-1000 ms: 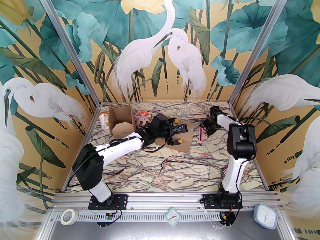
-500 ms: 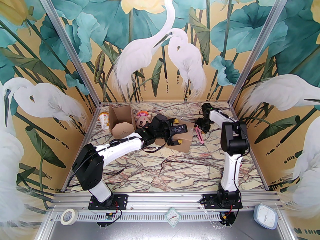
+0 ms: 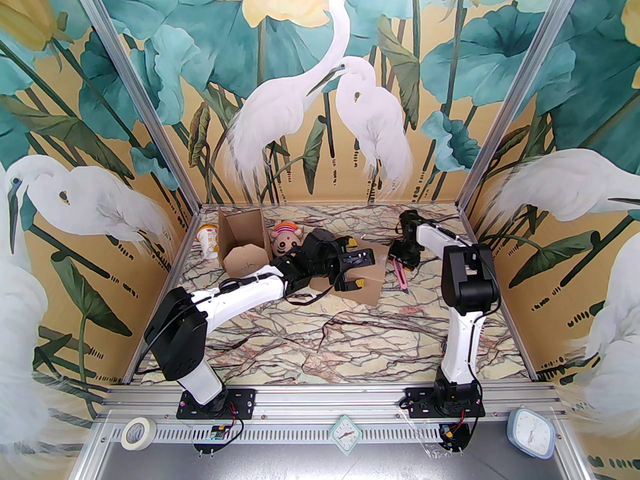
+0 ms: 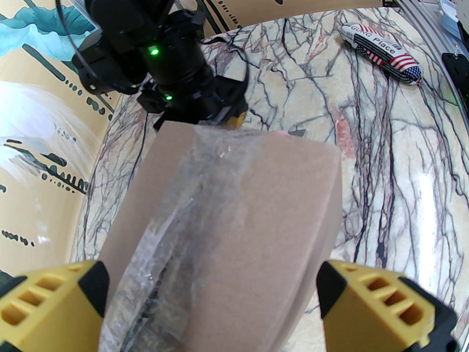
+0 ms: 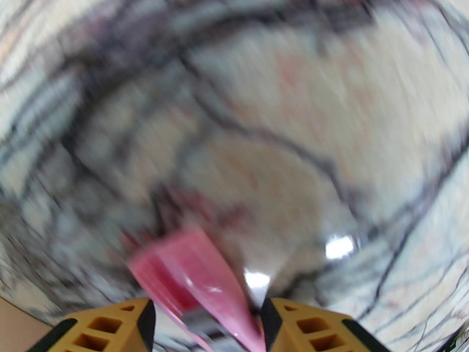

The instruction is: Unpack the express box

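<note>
The brown cardboard express box sits toward the far middle of the marble table, flaps down under clear tape, so unpacking looks barely begun: the left gripper straddles it, jaws spread wide, while the right gripper flanks the pink utility knife alongside, grip unclear.

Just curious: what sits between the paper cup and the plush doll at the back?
An opened cardboard box, standing between the paper cup and the plush doll, seen in the top view.
</note>
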Controlling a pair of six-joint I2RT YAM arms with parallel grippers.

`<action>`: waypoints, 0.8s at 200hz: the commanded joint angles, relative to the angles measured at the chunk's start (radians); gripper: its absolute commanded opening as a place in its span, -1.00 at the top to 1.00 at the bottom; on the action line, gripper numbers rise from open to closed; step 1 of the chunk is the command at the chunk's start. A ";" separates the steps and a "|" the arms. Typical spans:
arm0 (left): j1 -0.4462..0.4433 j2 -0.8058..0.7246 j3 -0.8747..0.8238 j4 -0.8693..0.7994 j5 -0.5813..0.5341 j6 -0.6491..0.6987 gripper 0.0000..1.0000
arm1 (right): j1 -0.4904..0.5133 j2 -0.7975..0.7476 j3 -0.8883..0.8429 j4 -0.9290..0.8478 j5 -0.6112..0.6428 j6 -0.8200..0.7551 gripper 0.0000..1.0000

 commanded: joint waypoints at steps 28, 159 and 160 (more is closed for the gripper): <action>-0.006 -0.033 0.005 -0.032 0.001 -0.028 -0.99 | -0.003 -0.044 -0.123 -0.031 0.026 0.014 0.24; -0.074 0.111 0.409 -0.213 0.007 -0.447 -0.91 | -0.013 -0.542 -0.181 0.055 0.113 0.120 0.62; -0.074 0.115 0.417 -0.218 0.009 -0.454 -0.90 | -0.014 -0.547 -0.180 0.056 0.111 0.120 0.62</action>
